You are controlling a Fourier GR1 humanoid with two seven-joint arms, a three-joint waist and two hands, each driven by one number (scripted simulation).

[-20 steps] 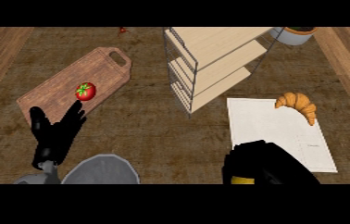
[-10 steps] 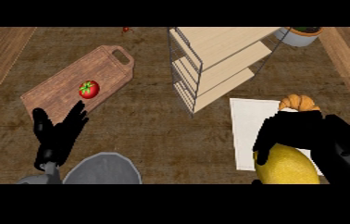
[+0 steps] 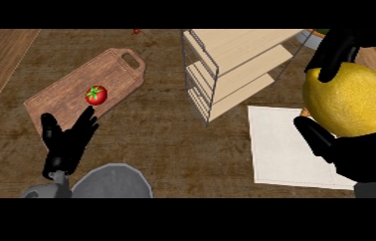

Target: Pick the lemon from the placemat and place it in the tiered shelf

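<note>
Closest to me, at the lower left, sits a round grey plate [image 3: 112, 182], cut off by the bottom of the view, with the grey forearm coming up just beside it. The left hand [image 3: 67, 144] rests above the plate with its fingers straight and spread, holding nothing; its fingertips reach the near edge of the wooden cutting board [image 3: 81, 88].

Over on the right, the right hand [image 3: 339, 150] is wrapped round the lemon [image 3: 345, 98]. The thumb side presses in from below and the fingers [image 3: 334, 56] curl over the top, so the fruit is grasped and lifted well up toward the viewer, looking very large. It hangs above the right edge of the white placemat [image 3: 283, 145], not touching it. Something orange-brown peeks out just left of the lemon; it is the croissant.

Further back, a red tomato [image 3: 95, 94] with a green stalk lies on the cutting board, just beyond the left fingertips. The tiered shelf [image 3: 235, 68], wire-framed with pale wooden levels, stands between the board and the lemon, its near corner just beside the placemat's far edge. A small red object [image 3: 136, 31] lies at the far edge of the counter.
</note>
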